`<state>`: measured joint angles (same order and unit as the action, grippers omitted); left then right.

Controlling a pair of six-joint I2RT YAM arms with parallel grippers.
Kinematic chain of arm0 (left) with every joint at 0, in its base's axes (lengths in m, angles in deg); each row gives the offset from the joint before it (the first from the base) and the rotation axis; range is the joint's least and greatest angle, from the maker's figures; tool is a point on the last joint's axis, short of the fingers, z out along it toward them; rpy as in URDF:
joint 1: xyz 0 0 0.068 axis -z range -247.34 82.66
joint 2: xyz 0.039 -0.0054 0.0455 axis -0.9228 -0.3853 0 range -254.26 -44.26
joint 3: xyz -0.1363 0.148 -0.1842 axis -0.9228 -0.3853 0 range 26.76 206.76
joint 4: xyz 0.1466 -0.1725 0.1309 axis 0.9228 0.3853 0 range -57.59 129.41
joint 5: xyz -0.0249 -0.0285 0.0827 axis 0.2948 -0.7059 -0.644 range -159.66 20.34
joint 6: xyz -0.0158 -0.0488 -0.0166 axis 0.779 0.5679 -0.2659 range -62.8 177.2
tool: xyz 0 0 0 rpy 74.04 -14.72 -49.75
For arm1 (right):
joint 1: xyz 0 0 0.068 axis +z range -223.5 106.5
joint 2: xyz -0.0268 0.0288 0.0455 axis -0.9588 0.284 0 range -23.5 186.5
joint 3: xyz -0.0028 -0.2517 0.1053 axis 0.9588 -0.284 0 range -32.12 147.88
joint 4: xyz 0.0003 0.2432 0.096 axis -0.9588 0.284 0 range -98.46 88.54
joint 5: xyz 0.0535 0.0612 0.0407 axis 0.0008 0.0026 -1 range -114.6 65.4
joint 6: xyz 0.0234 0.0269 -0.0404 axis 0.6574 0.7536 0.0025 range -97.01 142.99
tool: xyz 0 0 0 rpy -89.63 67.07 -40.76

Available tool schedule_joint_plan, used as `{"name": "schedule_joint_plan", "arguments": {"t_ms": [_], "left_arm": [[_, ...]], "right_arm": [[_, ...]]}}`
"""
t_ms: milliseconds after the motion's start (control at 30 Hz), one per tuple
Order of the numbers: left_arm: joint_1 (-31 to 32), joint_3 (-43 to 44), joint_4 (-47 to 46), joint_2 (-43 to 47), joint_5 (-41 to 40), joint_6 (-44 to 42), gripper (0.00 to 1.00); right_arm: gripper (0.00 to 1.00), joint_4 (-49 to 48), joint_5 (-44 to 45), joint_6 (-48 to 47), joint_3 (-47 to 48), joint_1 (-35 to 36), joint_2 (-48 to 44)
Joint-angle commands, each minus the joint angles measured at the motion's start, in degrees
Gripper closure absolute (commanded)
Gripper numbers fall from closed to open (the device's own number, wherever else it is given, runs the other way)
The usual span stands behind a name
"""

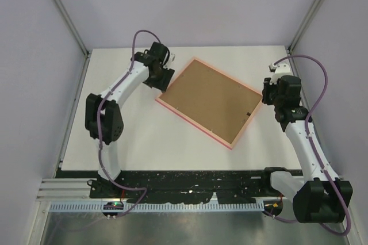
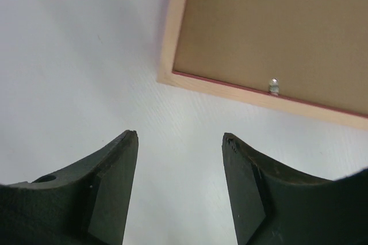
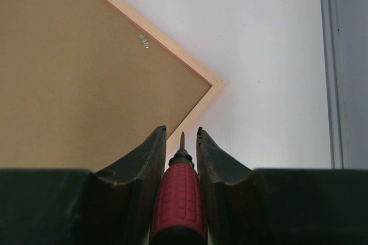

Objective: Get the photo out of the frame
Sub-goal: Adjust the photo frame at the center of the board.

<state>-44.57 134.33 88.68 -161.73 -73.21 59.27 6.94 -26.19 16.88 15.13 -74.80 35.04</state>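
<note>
Frame face-down, backing board up, so photo hidden. Your R gripper clamps screwdriver, prob for prying clips. L gripper apart, empty, near corner.

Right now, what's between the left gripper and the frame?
Only bare white table lies between the left gripper and the frame, as the left wrist view shows.
</note>
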Motion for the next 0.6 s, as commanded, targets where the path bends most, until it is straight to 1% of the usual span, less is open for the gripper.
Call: {"name": "schedule_joint_plan", "arguments": {"t_ms": [0, 100, 133, 233, 400, 533, 567], "left_arm": [[9.38, -10.08, -8.62, 11.90, -2.50, -6.79, 0.36], [15.98, -15.10, -9.25, 13.58, -4.88, -11.46, 0.36], [17.82, -16.24, -8.99, 13.58, -4.89, -12.17, 0.36], [21.61, -18.44, -8.72, 13.06, -3.22, -12.61, 0.37], [24.17, -21.69, -9.42, 11.56, -0.93, -12.70, 0.42], [24.52, -25.29, -11.09, 11.65, -0.14, -12.88, 0.44], [24.52, -26.26, -11.79, 11.82, 0.12, -12.96, 0.44]], "right_arm": [[0.92, -0.29, 8.33, -3.63, 3.37, -0.19, 4.45], [0.92, 2.00, 13.70, -7.85, 7.67, -0.19, 9.12], [0.92, 2.27, 16.15, -9.87, 8.56, -0.19, 11.05], [0.92, 3.40, 18.63, -15.67, 13.20, -0.19, 14.04], [0.92, 10.25, 24.16, -24.72, 22.97, -0.28, 22.21], [0.92, 14.55, 28.73, -26.94, 30.26, -0.28, 31.79], [0.92, 15.18, 29.79, -26.85, 32.45, -0.19, 35.38]]}}
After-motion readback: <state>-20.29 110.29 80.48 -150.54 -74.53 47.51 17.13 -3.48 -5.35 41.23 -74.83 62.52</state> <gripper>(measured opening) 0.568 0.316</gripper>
